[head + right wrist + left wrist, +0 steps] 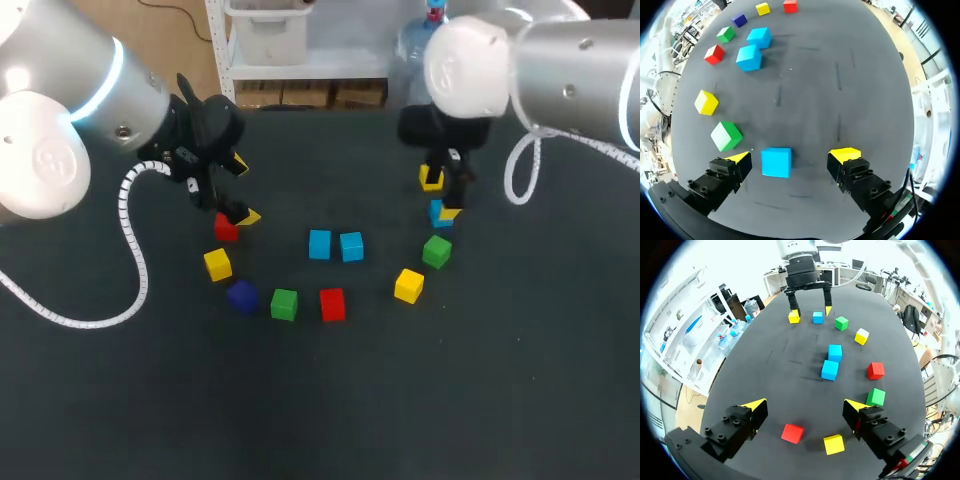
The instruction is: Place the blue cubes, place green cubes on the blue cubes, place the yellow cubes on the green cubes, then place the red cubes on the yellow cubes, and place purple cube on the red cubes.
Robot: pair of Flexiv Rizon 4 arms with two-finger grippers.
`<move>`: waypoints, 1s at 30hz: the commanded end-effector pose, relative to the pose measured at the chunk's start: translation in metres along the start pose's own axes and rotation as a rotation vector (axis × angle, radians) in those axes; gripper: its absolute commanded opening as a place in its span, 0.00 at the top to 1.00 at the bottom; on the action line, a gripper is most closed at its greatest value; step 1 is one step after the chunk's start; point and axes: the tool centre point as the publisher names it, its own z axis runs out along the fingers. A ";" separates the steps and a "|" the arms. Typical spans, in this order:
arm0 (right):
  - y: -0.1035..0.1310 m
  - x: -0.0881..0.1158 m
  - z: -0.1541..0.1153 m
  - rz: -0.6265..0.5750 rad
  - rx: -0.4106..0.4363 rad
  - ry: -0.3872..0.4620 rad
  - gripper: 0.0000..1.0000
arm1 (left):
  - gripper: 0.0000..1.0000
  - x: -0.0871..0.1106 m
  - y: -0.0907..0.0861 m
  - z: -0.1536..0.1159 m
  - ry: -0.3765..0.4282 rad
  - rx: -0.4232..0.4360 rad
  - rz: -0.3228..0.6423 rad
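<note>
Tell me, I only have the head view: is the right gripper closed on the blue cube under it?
Observer: No. The right wrist view shows the right gripper open, with the blue cube between its fingers and neither finger touching it.
Operator: Centred?
Observer: No. It sits nearer the finger on the green cube side, with a wide gap to the other finger.
Operator: And the left arm?
Observer: The left gripper is open too. A red cube lies on the table below its fingers, untouched, with a yellow cube close beside it.
</note>
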 end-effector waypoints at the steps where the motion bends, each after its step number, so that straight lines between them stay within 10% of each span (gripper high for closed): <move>1: -0.005 0.003 0.002 -0.001 -0.036 0.000 0.00 | 0.00 0.002 0.000 0.000 -0.007 0.001 0.004; 15: 0.023 0.006 0.024 0.021 -0.049 -0.002 0.00 | 0.00 0.002 0.000 0.000 -0.007 0.001 0.004; 16: 0.024 0.006 0.024 0.021 -0.043 -0.001 0.17 | 0.00 0.002 0.000 0.000 -0.007 0.001 0.004; 18: 0.027 0.006 0.025 0.022 -0.035 -0.001 1.00 | 0.00 0.002 0.000 0.000 -0.007 0.001 0.004; 30: 0.047 0.002 0.002 0.033 0.023 0.003 1.00 | 0.00 0.002 0.000 0.000 -0.007 0.001 0.004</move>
